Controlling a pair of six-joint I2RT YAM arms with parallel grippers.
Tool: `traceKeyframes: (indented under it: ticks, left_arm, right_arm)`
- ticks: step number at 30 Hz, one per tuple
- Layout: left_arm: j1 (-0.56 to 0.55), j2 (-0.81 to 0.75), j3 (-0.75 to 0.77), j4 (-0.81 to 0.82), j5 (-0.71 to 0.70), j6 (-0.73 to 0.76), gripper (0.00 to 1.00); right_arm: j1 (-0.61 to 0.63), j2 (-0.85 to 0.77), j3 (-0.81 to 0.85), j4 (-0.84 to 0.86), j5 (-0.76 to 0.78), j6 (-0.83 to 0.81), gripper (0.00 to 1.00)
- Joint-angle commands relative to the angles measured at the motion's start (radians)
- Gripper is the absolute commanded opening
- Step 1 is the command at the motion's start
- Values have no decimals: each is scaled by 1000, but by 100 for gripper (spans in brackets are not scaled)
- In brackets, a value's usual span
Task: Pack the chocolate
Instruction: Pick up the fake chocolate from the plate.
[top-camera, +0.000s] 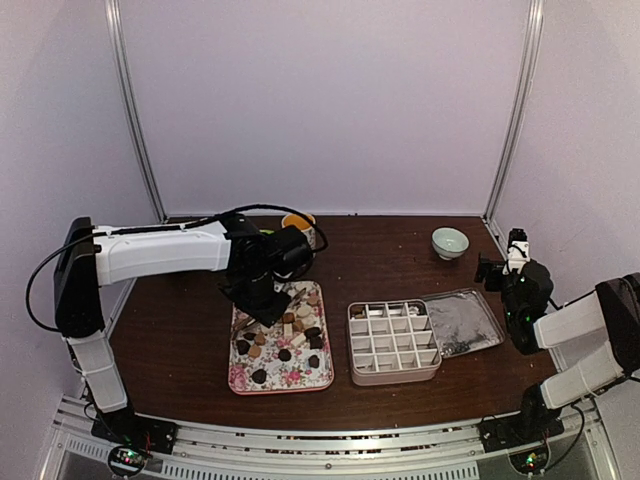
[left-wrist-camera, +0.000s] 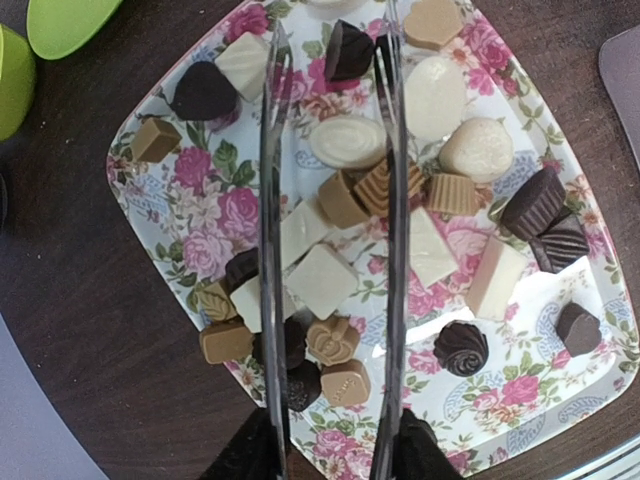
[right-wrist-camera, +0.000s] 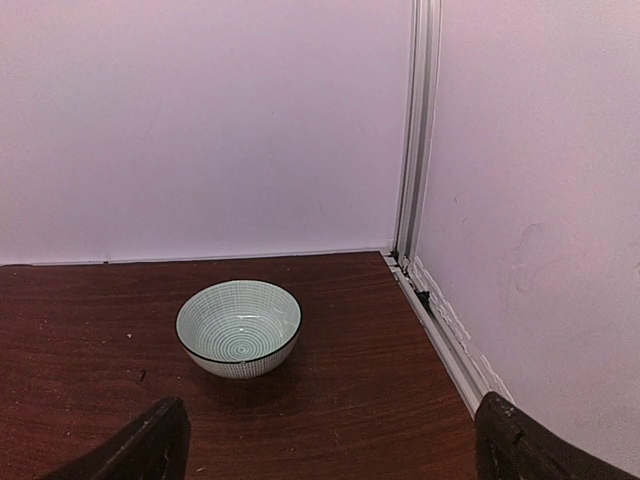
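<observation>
As my left arm reaches out over the table (top-camera: 390, 260), my left gripper (left-wrist-camera: 335, 455) sits above the flowered tray (left-wrist-camera: 205, 245). Its two black fingers (left-wrist-camera: 245, 455) press on the outer sides of a pair of metal tongs (left-wrist-camera: 272, 250). The grip is closed on the tongs. The tong blades themselves stand apart and run side by side across the tray. Whether their tips touch the tray, I cannot tell.

The chocolate (left-wrist-camera: 322, 280) lies loose on the tray in dark brown, tan and white pieces. Between the blades I note a white oval, a ridged tan cluster, a white square and a tan embossed piece. Outside them, on either side, are dark cups, a white heart, white blocks and small tan cubes. Two green rounded shapes (left-wrist-camera: 60, 25), cut off by the frame edge, sit on the table beyond one corner of the tray.

In the overhead view the divided box (top-camera: 395, 375) stands just right of the tray, apart from it. Its silvery lid (top-camera: 462, 320) lies flat just beside the box's right side. The contents of the compartments are too small to judge.

My right gripper (right-wrist-camera: 340, 445) is at the far right of the table, well apart from tray and box, with its fingers spread wide. It faces a small pale green bowl (right-wrist-camera: 239, 328), which stands upright near the back right corner.
</observation>
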Motion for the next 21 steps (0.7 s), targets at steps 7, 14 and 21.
traceKeyframes:
  ticks: [7, 14, 21]
  left_arm:
    - [16, -3, 27, -17, 8, 26, 39]
    - [15, -2, 37, 3, 22, 31, 43]
    - [16, 1, 47, 9, -15, 27, 38]
  right_arm:
    - [-8, 2, 12, 2, 9, 1, 100]
    - [-8, 2, 12, 2, 8, 1, 100]
    - [-8, 2, 12, 2, 9, 1, 100]
